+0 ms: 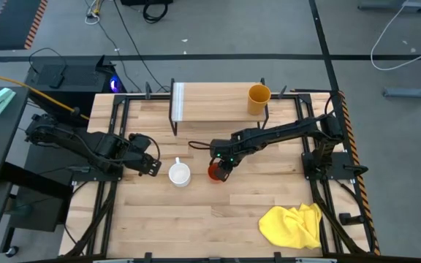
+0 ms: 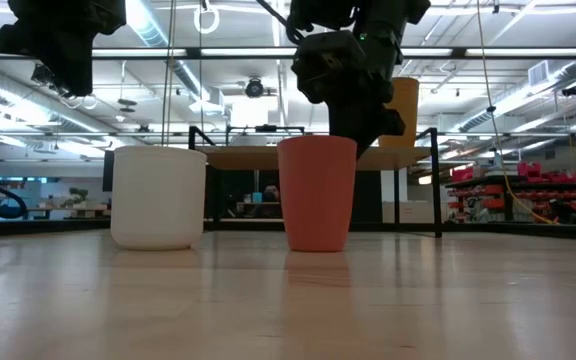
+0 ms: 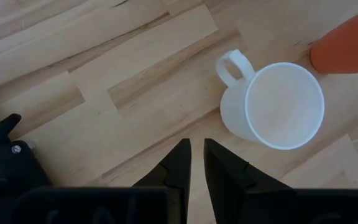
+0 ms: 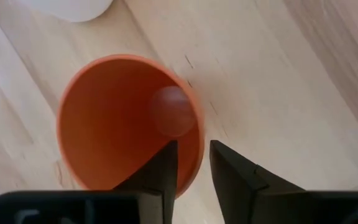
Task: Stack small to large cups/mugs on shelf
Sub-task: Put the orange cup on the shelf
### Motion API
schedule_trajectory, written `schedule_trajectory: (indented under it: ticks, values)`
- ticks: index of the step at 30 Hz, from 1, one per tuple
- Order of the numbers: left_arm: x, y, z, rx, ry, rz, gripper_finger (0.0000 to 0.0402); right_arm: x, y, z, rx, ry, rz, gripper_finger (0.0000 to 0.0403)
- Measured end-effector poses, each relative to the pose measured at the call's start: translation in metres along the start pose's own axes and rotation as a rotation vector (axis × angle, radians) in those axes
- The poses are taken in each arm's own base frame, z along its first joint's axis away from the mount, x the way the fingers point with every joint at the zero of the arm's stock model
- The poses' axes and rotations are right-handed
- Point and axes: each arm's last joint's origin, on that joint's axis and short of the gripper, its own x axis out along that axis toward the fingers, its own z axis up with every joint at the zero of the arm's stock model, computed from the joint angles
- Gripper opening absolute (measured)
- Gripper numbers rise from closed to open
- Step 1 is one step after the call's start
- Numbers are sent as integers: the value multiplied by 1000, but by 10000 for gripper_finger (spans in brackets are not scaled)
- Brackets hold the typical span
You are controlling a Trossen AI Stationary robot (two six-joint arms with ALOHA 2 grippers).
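I count three cups: one white mug [image 1: 180, 174] with a handle, one orange-red cup [image 1: 216, 172], and one yellow-orange cup [image 1: 259, 99]. There is one shelf [image 1: 218, 103], one yellow cloth [image 1: 293, 225], and one desk [image 1: 196, 219]. I have two claws, my left claw [image 1: 152, 161] and my right claw [image 1: 221, 164].

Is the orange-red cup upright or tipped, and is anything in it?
Upright and empty: orange-red cup stands flat on the table; the right wrist view shows its bare bottom.

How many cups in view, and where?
3: yellow-orange cup on the shelf; white mug and orange-red cup on the table, the latter under the right gripper.
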Motion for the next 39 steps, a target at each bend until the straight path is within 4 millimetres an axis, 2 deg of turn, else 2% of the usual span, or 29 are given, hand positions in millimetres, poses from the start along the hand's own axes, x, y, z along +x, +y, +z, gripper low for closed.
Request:
schedule_trajectory:
  ticks: [9, 17, 21, 26, 30, 35, 39]
  values:
    - [0, 0, 0, 0, 0, 0, 52, 0, 0, 0, -19, 15, 19, 13]
    - [0, 0, 0, 0, 0, 0, 52, -1, 0, 0, -20, 19, 21, 13]
    - [0, 0, 0, 1, 0, -1, 52, -14, 5, 5, -48, 22, 20, 7]
    - [0, 0, 0, 3, 0, -1, 52, -45, 7, 15, -91, 38, 3, 5]
    - [0, 0, 0, 9, -1, -3, 52, -81, 4, 26, -115, 30, -27, 6]
    - [0, 0, 0, 10, -1, -4, 52, -131, -14, 45, -104, -47, -91, 4]
    - [0, -1, 0, 10, -2, -7, 52, -168, -38, 60, -61, -121, -129, 4]
